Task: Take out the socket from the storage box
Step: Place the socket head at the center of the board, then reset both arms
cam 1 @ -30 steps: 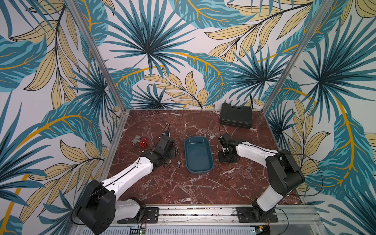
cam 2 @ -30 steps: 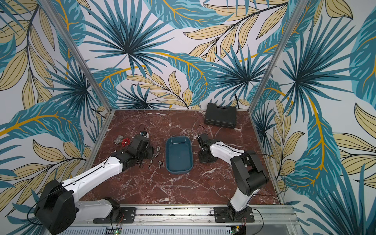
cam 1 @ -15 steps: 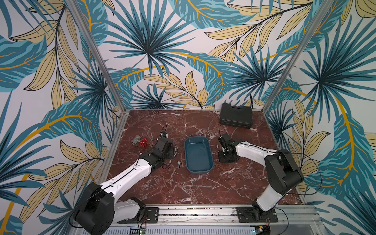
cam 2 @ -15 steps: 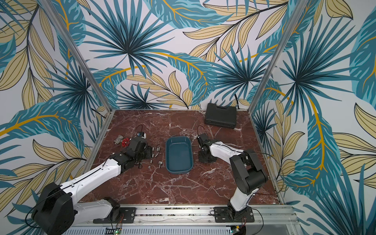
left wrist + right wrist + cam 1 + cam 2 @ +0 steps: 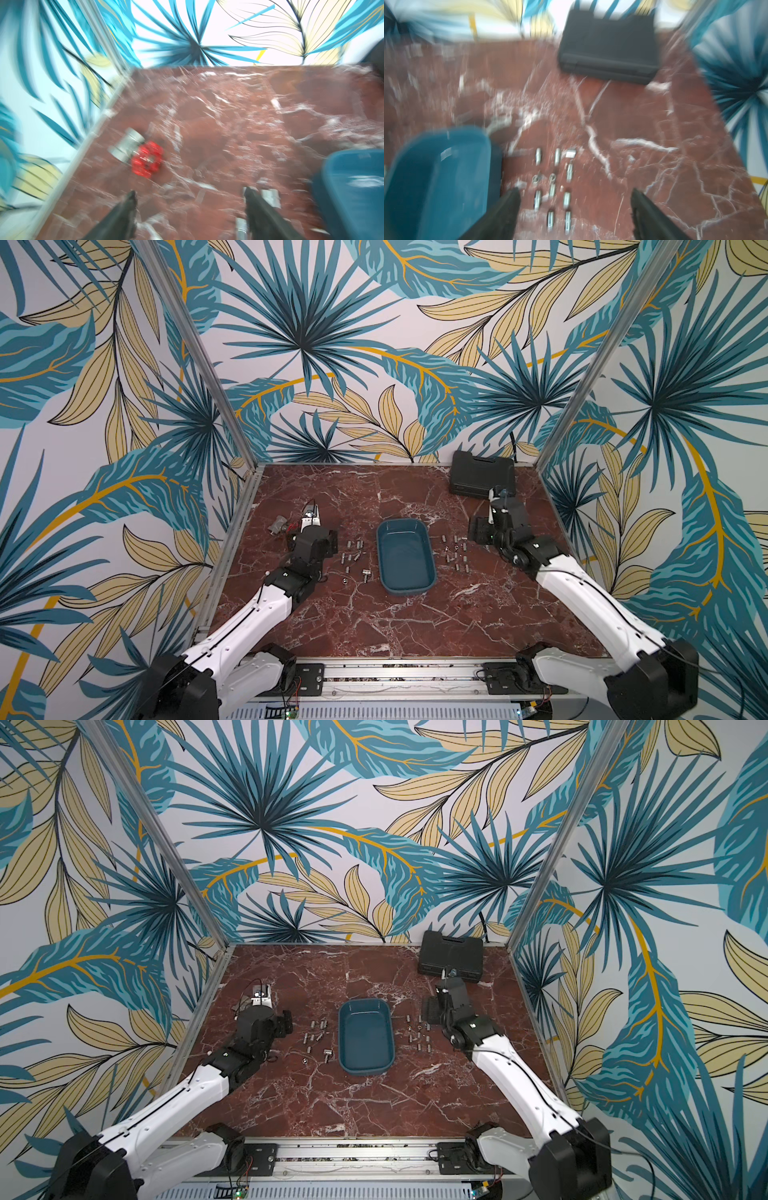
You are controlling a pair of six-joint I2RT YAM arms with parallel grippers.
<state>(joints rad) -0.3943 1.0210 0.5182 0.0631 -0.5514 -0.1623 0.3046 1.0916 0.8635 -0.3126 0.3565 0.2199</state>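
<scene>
With left hand and right hand spread wide and empty, sockets are judged light, slick, best pinched crosswise.

Empty teal storage box centre, sockets lying either side, black case behind

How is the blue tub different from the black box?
The shallow teal-blue plastic tub has no lid and looks empty; the black hard plastic case is shut, so its inside is hidden. The tub sits mid-table between two groups of small metal sockets; the case sits in the far corner by the wall. Both are rounded rectangles flat on the red marble table.
</scene>
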